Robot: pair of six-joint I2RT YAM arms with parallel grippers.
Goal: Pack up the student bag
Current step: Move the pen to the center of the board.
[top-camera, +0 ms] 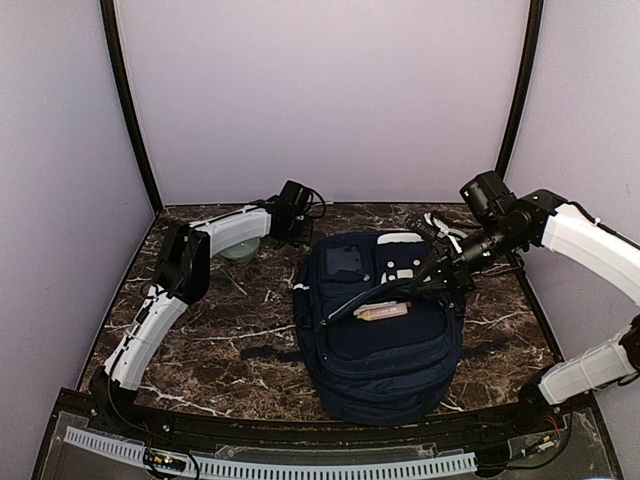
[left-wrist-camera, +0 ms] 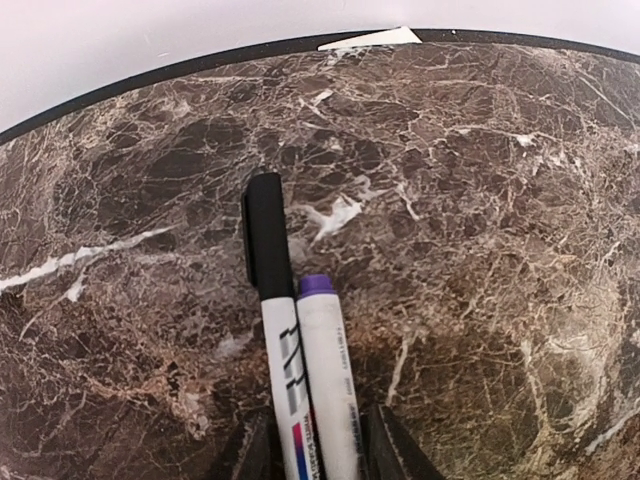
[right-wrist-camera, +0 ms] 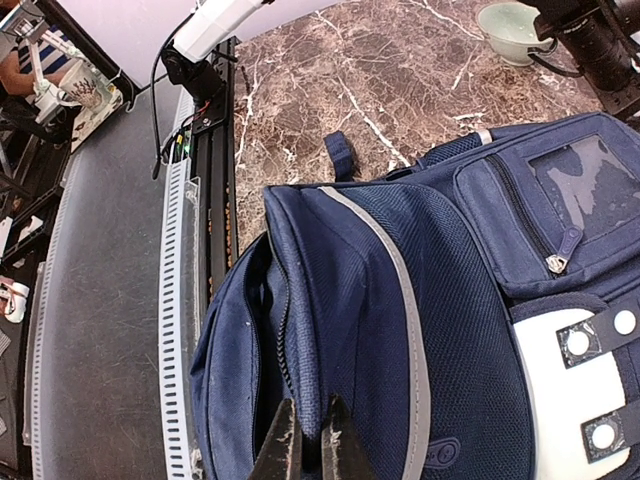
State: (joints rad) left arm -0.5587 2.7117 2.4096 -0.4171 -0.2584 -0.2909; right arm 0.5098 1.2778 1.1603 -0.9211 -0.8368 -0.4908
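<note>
Navy student bag (top-camera: pixel 385 350) seemingly in right claw (right-wrist-camera: pixel 310 408).

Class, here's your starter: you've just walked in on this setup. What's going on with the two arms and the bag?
Two robot arms are packing a navy backpack that lies on the marble table. The right tool pinches the edge of a pocket, which gapes open. The left tool, off to the bag's far left, is closing on a black-capped marker and a purple-capped marker side by side. Neither is in the bag yet.
</note>
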